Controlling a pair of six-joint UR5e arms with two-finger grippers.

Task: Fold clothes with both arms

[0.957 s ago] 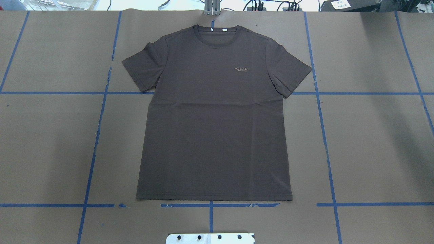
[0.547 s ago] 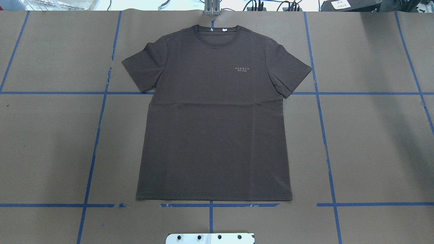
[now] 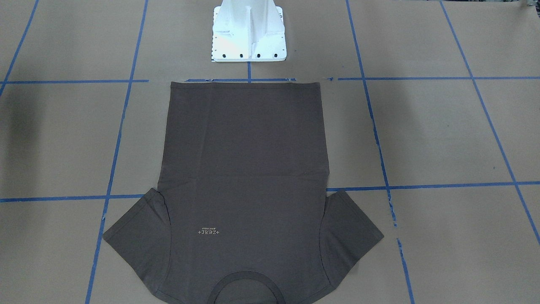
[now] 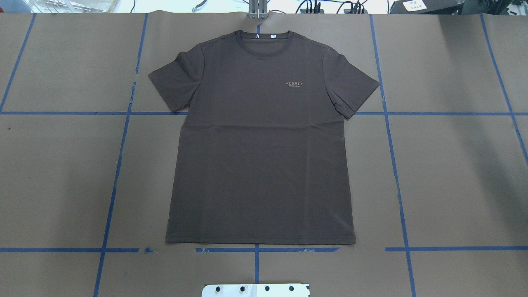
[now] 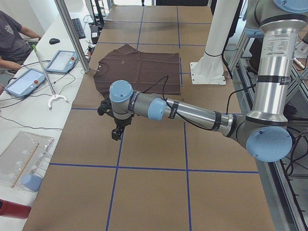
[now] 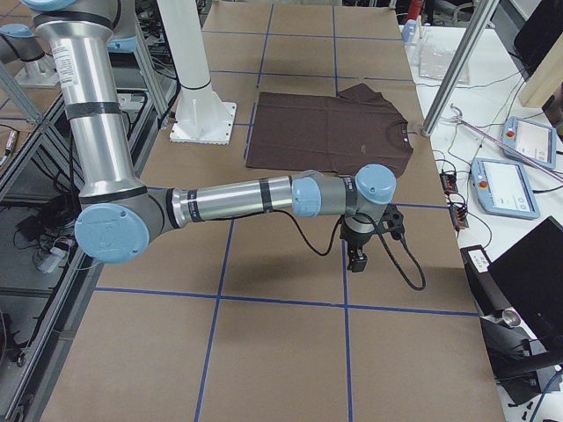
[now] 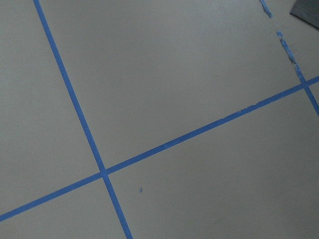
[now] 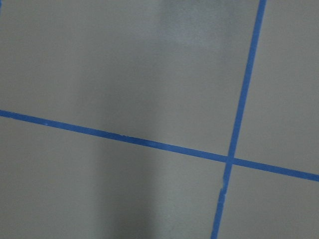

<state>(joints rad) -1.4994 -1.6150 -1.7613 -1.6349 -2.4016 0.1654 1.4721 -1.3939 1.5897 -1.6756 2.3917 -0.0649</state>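
The dark grey-brown T-shirt (image 4: 260, 156) lies flat and spread out, front up, collar at the far edge; it also shows in the front view (image 3: 244, 169). Both arms are outside the overhead and front views. In the exterior left view my left gripper (image 5: 117, 132) hangs over bare table, short of the shirt (image 5: 139, 67). In the exterior right view my right gripper (image 6: 358, 258) hangs over bare table, short of the shirt (image 6: 325, 123). I cannot tell whether either gripper is open or shut. The left wrist view catches a shirt corner (image 7: 306, 10).
The table is covered in brown paper with blue tape lines (image 4: 119, 165). The white pedestal (image 3: 249, 33) stands just in front of the shirt's hem. Tablets (image 5: 62, 61) and cables lie on the operators' side, where a seated person (image 5: 12, 41) shows.
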